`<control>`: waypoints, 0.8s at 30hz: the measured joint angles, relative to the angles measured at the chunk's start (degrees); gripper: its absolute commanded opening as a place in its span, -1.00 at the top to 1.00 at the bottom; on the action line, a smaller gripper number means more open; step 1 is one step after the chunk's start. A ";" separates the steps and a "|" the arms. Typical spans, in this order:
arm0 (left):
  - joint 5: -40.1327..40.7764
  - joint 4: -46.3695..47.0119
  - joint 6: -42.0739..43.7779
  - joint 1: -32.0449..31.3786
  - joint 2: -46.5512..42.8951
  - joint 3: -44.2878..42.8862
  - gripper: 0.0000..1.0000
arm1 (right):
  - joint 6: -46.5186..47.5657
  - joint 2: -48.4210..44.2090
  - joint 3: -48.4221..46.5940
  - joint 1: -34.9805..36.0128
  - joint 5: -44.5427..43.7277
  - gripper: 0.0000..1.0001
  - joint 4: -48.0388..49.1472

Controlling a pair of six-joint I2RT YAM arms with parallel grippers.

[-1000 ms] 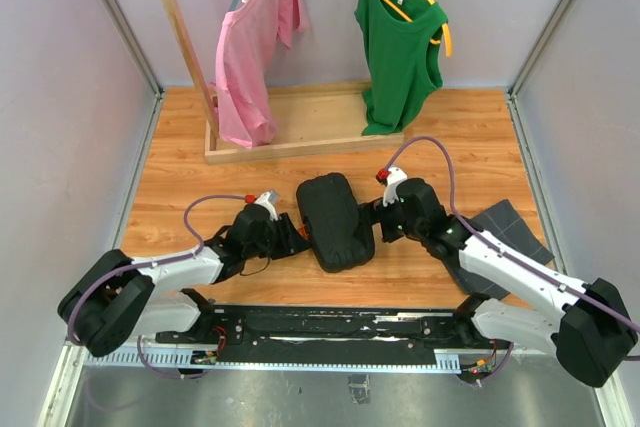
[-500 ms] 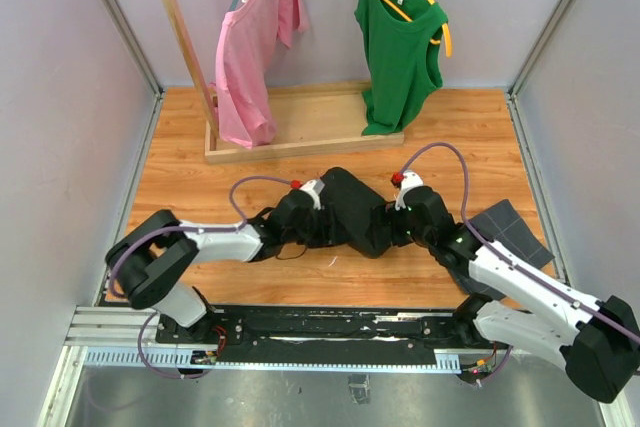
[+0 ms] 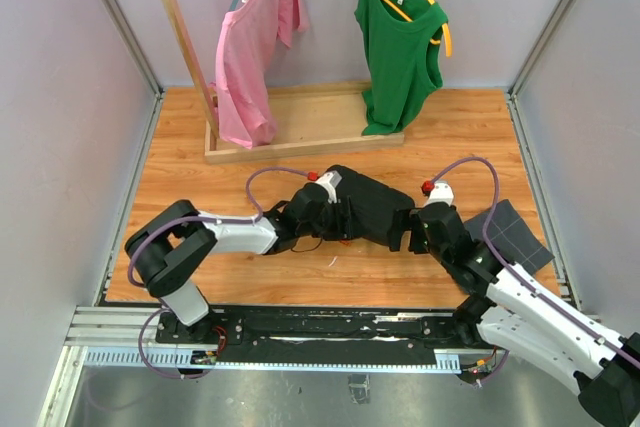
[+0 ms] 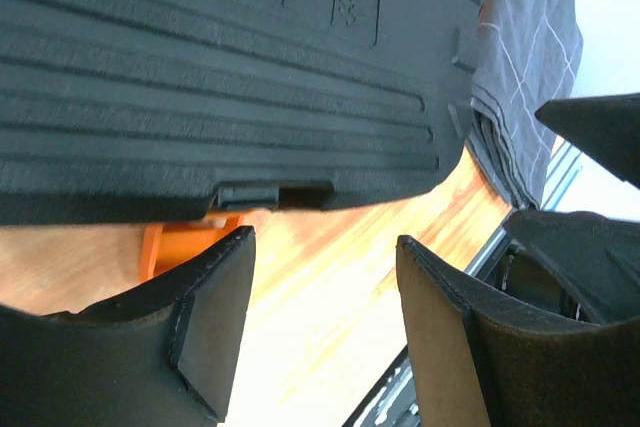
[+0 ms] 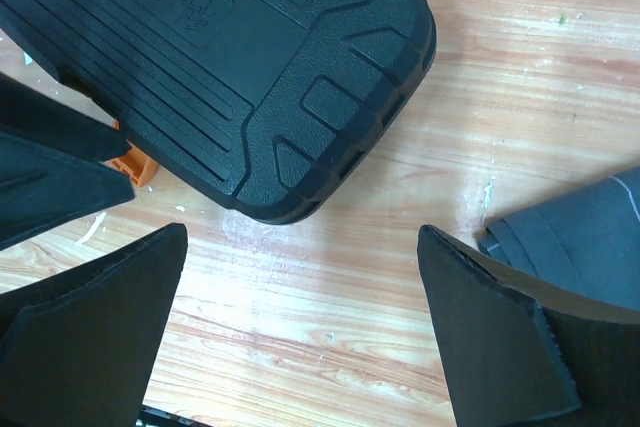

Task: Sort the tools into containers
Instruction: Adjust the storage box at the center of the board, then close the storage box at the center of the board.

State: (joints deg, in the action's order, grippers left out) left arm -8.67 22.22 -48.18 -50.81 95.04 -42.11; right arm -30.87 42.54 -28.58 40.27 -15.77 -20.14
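Black plastic clamshell tool case (image 3: 368, 209) lies closed, ribbed outer shell up. It sits mid wooden worktop (image 3: 450, 137), at a slant between the two arms. Small orange latch (image 4: 185, 247) sticks out from under its long edge on the left arm's side.

Left gripper (image 4: 322, 252): jaws spread, nothing between them, tips right at the case edge beside the latch. Can't tell from the wrist view whether a tip touches the shell.

Right gripper (image 5: 300, 237): jaws spread wide and empty, over bare wood just off the case's rounded corner, clear of it.

Dark grey flat sheet (image 5: 585, 232) lies just to the right of the right gripper, apart from the case.

Far side of the worktop: wooden clothes rack (image 3: 300, 144) with a pink T-shirt (image 3: 250, 57) and a green tank top (image 3: 395, 47) on hangers.
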 measured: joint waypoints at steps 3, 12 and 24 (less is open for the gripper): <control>0.37 0.11 1.09 0.00 -3.10 2.99 -0.24 | -0.63 -1.09 0.70 0.00 0.90 -0.95 0.11; 6.16 -4.61 6.14 -0.02 -13.57 8.76 -0.28 | -1.51 2.03 1.99 0.00 7.50 -0.94 4.24; 21.27 -13.92 12.02 -6.91 -10.84 4.96 -0.72 | -4.74 4.98 1.75 -2.19 6.75 -0.95 4.81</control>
State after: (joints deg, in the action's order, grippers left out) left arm 12.60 8.29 -36.16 -57.71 84.20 -37.15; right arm -35.62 47.53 -26.83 38.09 -9.02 -15.33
